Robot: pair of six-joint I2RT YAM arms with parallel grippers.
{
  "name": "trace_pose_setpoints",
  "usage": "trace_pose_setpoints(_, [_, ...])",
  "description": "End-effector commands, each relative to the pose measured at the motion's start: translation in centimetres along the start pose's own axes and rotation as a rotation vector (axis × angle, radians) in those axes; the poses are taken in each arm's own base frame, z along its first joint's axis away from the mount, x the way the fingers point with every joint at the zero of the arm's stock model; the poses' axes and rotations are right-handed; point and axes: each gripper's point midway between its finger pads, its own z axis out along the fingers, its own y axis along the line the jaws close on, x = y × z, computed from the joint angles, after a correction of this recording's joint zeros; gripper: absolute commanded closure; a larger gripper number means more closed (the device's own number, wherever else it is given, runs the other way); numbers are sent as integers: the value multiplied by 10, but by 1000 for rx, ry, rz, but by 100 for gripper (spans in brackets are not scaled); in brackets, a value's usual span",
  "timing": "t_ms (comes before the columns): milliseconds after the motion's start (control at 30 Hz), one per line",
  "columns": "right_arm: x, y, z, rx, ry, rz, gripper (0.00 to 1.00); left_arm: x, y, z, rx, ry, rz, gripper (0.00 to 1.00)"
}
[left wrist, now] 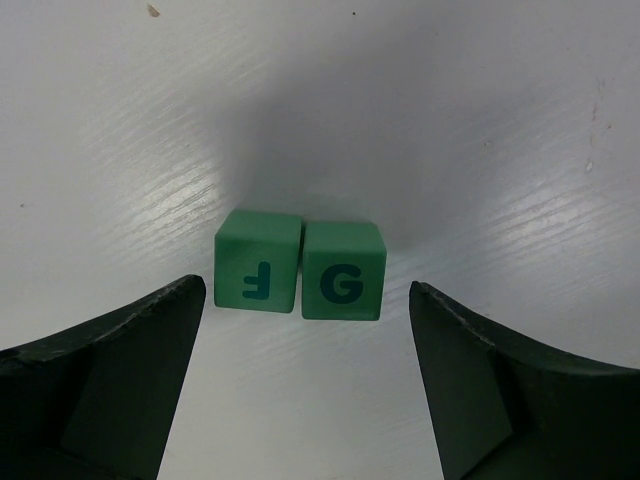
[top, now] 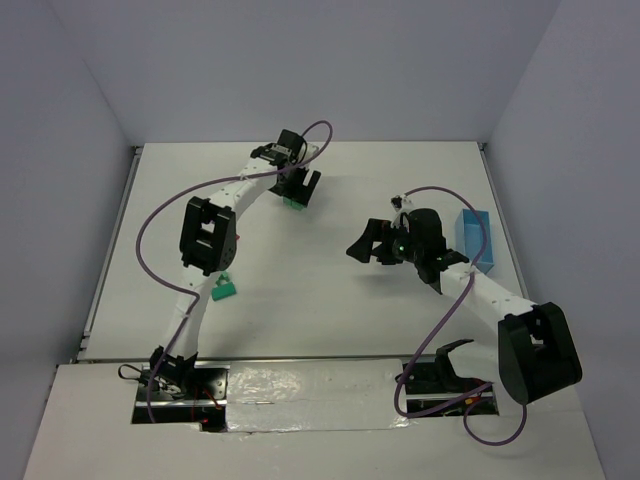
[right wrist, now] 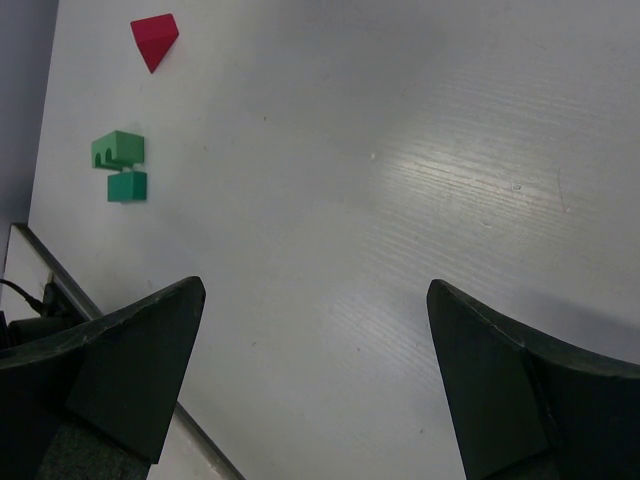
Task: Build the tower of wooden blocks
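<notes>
Two green cubes lie side by side on the white table, one marked F (left wrist: 258,263) and one marked G (left wrist: 342,270). My left gripper (left wrist: 305,300) hangs over them, open, the pair lying just beyond its fingertips and touching neither finger. From above, these cubes (top: 293,204) show under the left gripper (top: 298,190) at the far middle. A red roof-shaped wedge (right wrist: 153,40), a green arch block (right wrist: 118,150) and a green cube (right wrist: 127,186) lie far off in the right wrist view. My right gripper (right wrist: 315,290) is open and empty over bare table.
A light blue tray (top: 473,238) stands at the right, about level with the right gripper (top: 365,243). A green block (top: 222,290) lies beside the left arm's elbow. The table's near edge (right wrist: 60,280) runs close under the right gripper's left finger.
</notes>
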Motion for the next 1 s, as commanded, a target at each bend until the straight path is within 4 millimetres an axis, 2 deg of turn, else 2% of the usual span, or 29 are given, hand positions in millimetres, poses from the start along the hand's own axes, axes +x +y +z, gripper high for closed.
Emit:
trace_pose_setpoints(0, [-18, 13, 2, -34, -37, -40, 0, -10, -1, 2, 9, -27, 24, 5])
trace_pose_setpoints(233, [-18, 12, 3, -32, -35, -40, 0, -9, -1, 5, 9, -24, 29, 11])
trace_pose_setpoints(367, [-18, 12, 3, -32, -35, -40, 0, -9, -1, 4, 9, -26, 27, 19])
trace_pose_setpoints(600, [-17, 13, 3, -34, -32, -40, 0, -8, -1, 6, 9, -21, 25, 19])
trace_pose_setpoints(700, [-17, 13, 4, -36, -29, -42, 0, -8, -1, 5, 11, -21, 27, 16])
trace_pose_setpoints(833, [-17, 15, 4, -41, -27, -45, 0, -11, -1, 2, 9, -30, 26, 3])
trace_pose_setpoints(967, [-16, 14, 4, -38, -26, -44, 0, -19, -1, -8, 9, -55, 17, 1])
